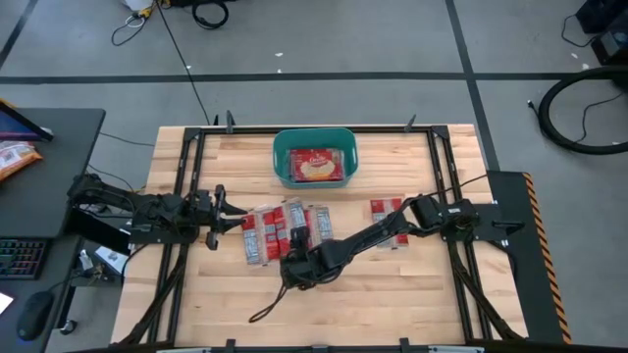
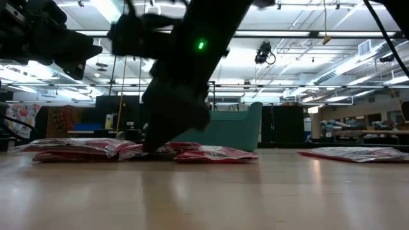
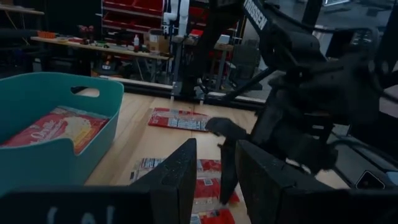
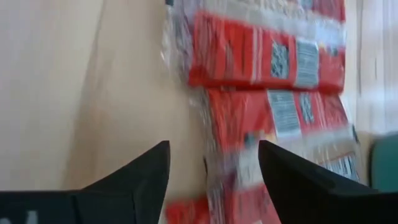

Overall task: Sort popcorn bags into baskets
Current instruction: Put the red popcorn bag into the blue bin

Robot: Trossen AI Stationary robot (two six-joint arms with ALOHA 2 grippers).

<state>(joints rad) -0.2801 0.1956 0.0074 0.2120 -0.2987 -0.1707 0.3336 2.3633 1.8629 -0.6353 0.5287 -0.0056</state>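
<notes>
The teal tub (image 1: pixel 314 157) stands at the table's far middle with one red popcorn packet (image 1: pixel 316 165) lying flat in it. It also shows in the left wrist view (image 3: pixel 50 134). Several red packets (image 1: pixel 278 230) lie flat in a cluster at the table's middle, and more (image 1: pixel 387 210) lie to the right. My right gripper (image 1: pixel 297 242) is open, low over the cluster's near edge (image 4: pixel 214 165). My left gripper (image 1: pixel 235 218) is open and empty, just left of the cluster (image 3: pixel 217 186). My right gripper's open fingers (image 4: pixel 143 174) slant down from the table's right side and stand on either side of a packet's clear edge (image 4: pixel 208 146) at the cluster's near side. The packet lies flat on the table. I cannot tell whether the fingers touch it.
A dark cable (image 1: pixel 267 306) hangs from my right gripper, toward the table's front edge. A desk to the table's left holds an orange snack bag (image 1: pixel 15 157) and a keyboard (image 1: pixel 20 260). Bare wood (image 1: pixel 392 294) lies at the table's near right.
</notes>
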